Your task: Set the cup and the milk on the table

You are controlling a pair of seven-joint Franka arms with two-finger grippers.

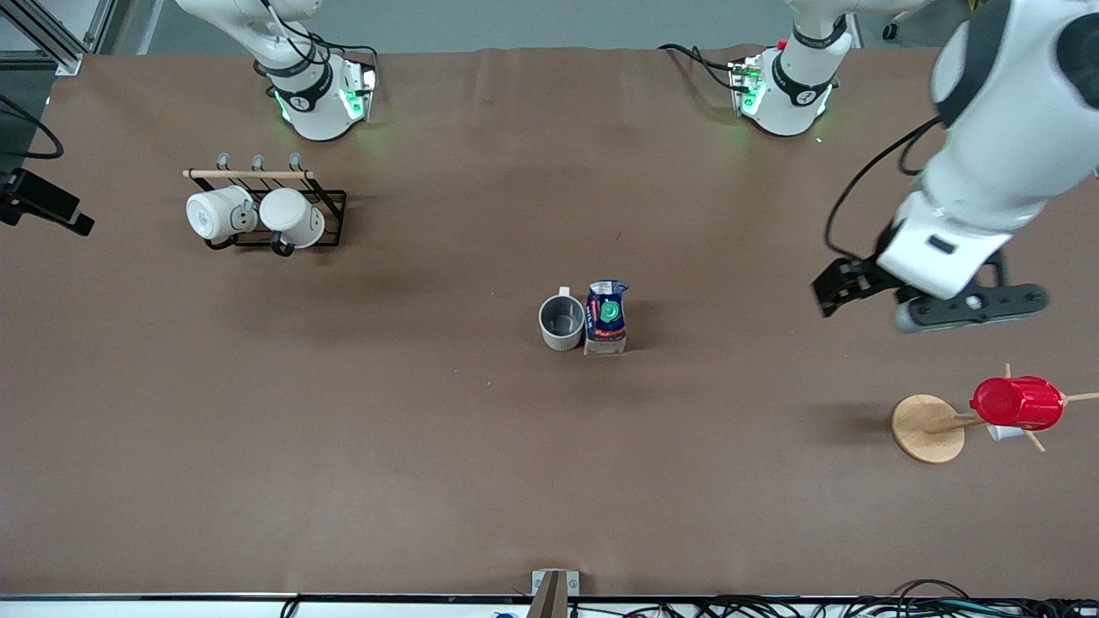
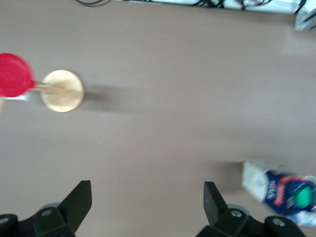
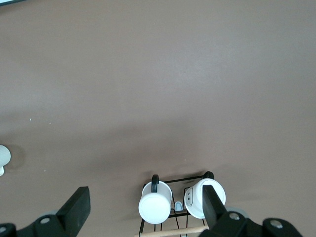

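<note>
The beige-grey cup (image 1: 561,322) stands upright on the brown table (image 1: 412,446) near its middle. The dark blue milk carton (image 1: 606,316) with its green cap stands right beside it, toward the left arm's end. The milk also shows in the left wrist view (image 2: 281,190). My left gripper (image 1: 831,293) is open and empty, up in the air over bare table toward the left arm's end; its own view (image 2: 146,190) shows only tabletop between the jaws. My right gripper (image 3: 145,192) is open and empty, high over the mug rack; the front view shows only part of it, at the left edge.
A black wire rack (image 1: 330,210) with a wooden rod holds two white mugs (image 1: 258,216) near the right arm's base; it also shows in the right wrist view (image 3: 180,212). A red ribbed cup (image 1: 1017,403) hangs on a wooden stand (image 1: 927,427) at the left arm's end.
</note>
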